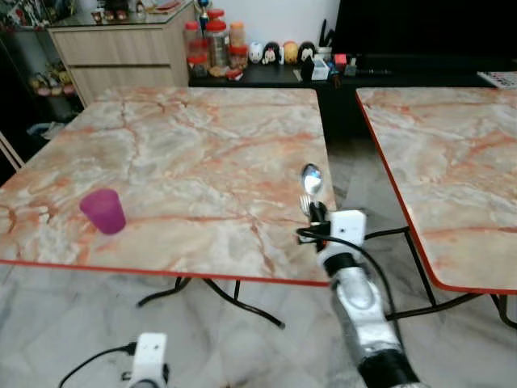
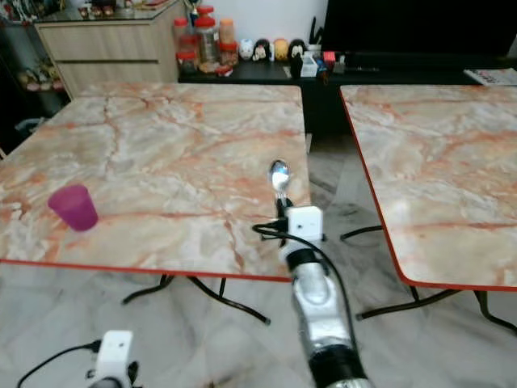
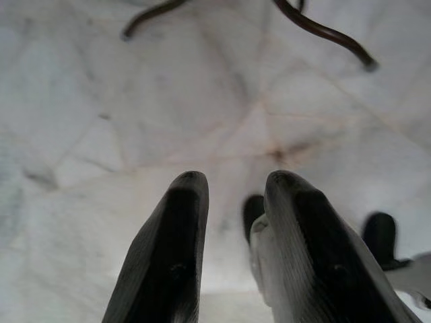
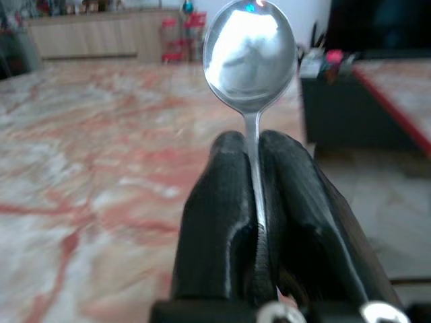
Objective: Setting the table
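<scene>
The left gripper (image 3: 229,195) hangs low over a pale marble floor (image 3: 135,101), and only the tips of its 2 black fingers (image 3: 178,235) can be seen, held slightly apart with nothing between them. From the head camera, just the white wrist block of that arm appears at the bottom edge, cut off by the frame.

The right gripper (image 4: 252,151) is raised near the front right corner of the near table (image 1: 178,145). Its 2 fingers are pressed together on the thin handle of a metal spoon (image 1: 312,179). The handle is mostly hidden between the fingers, so only the neck and bowl stand clear. The spoon points upward, its rounded bowl polished and mirror-bright, reflecting blurred pale shapes. In the head views a second bit of cutlery seems to sit just below the bowl, and its tines show it to be a fork.

The near table has a marble-patterned top in cream with orange veins and a thin red edge. A small purple cup (image 1: 103,211) stands upright near its front left, well apart from the spoon. A second table (image 1: 452,153) of the same pattern stands to the right, cut off by the frame. Behind are a wooden drawer cabinet (image 1: 121,48) and a dark shelf with jars (image 1: 214,44) and small figurines (image 1: 279,52), too small to identify.
</scene>
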Robot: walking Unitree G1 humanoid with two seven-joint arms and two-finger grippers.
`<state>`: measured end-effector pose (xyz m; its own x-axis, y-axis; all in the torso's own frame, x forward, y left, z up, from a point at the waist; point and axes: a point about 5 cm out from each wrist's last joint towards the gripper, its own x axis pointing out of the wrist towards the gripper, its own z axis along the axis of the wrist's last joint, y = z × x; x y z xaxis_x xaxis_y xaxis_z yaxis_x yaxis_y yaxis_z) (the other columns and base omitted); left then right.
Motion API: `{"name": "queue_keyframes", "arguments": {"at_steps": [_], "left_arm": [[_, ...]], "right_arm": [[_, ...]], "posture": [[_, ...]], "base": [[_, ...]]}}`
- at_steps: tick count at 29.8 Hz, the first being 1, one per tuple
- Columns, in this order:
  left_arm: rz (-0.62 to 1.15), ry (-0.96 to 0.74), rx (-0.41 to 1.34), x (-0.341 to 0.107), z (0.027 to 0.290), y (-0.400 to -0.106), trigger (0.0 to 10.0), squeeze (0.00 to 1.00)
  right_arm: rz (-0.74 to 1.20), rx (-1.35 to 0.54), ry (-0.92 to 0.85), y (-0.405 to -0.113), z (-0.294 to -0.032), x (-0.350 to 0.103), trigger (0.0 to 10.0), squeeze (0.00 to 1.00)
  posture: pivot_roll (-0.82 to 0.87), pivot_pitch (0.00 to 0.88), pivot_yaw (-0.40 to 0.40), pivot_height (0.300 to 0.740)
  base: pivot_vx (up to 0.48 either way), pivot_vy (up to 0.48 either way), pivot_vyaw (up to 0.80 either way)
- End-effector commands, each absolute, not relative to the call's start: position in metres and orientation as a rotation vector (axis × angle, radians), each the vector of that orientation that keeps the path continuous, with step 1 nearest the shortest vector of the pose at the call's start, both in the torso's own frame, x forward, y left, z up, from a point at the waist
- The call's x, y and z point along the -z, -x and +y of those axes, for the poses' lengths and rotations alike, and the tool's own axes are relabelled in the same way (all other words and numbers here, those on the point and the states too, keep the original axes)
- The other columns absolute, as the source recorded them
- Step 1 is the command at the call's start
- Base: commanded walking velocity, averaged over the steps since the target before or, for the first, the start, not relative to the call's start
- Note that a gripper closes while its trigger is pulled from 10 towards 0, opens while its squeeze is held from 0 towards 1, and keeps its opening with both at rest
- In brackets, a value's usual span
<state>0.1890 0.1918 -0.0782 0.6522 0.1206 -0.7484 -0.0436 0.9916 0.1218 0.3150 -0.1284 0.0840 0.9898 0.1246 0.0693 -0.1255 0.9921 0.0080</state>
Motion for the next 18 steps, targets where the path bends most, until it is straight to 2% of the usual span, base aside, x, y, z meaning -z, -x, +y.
{"name": "queue_keyframes", "arguments": {"at_steps": [1, 15, 18], "left_arm": [[0.859, -0.129, -0.094, 0.0770, 0.1989, -0.1897, 10.0, 0.00], [0.861, -0.128, -0.088, 0.0775, 0.1967, -0.1893, 10.0, 0.00], [0.860, -0.119, -0.091, 0.0776, 0.1963, -0.1892, 10.0, 0.00]], "right_arm": [[-0.088, -0.144, -0.021, -0.3165, -0.1201, -0.0888, 10.0, 0.00], [-0.090, -0.122, -0.013, -0.3159, -0.1261, -0.0883, 10.0, 0.00], [-0.075, -0.118, -0.008, -0.3155, -0.1286, -0.0847, 10.0, 0.00]], "posture": [[0.00, 0.000, -0.009, 0.740], [-0.01, 0.000, -0.009, 0.740], [-0.01, 0.000, -0.010, 0.740]], "base": [[0.000, -0.277, 0.00], [0.000, -0.278, 0.00], [0.000, 0.000, 0.00]]}}
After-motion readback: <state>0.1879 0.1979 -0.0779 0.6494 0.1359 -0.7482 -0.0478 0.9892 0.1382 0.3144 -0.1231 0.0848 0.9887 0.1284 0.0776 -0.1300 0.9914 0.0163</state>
